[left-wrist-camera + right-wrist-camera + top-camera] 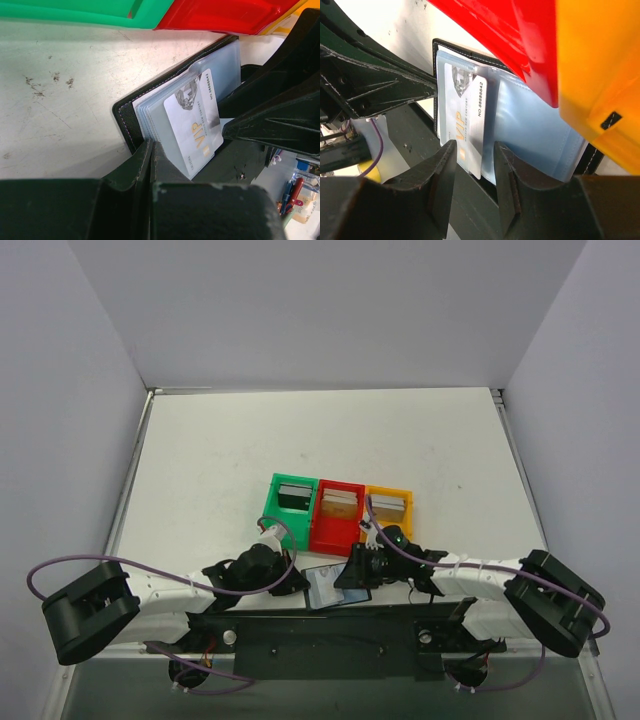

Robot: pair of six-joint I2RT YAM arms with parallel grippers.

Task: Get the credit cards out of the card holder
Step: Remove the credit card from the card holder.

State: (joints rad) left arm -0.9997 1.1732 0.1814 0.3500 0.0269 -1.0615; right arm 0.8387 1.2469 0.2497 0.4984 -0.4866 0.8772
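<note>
- The white table was walled in by pale panels, with both arms bolted at its near edge.
- The left arm and the right arm both reached inward and met low over the table's near middle.
- A row of three joined boxes, green, red and orange, sat mid-table just beyond the grippers, with cards standing inside each one.
- The card holder, a black wallet with clear plastic sleeves, lay open on the table just in front of the red box, between the two grippers.
- The left gripper had its jaws closed together, pinching the card holder's left edge, as far as I could see.
- The right gripper had its jaws parted, one finger on each side of the end of a card, not clamping it.
- That card, a pale VIP card, stuck partway out of a sleeve toward the right gripper.
</note>
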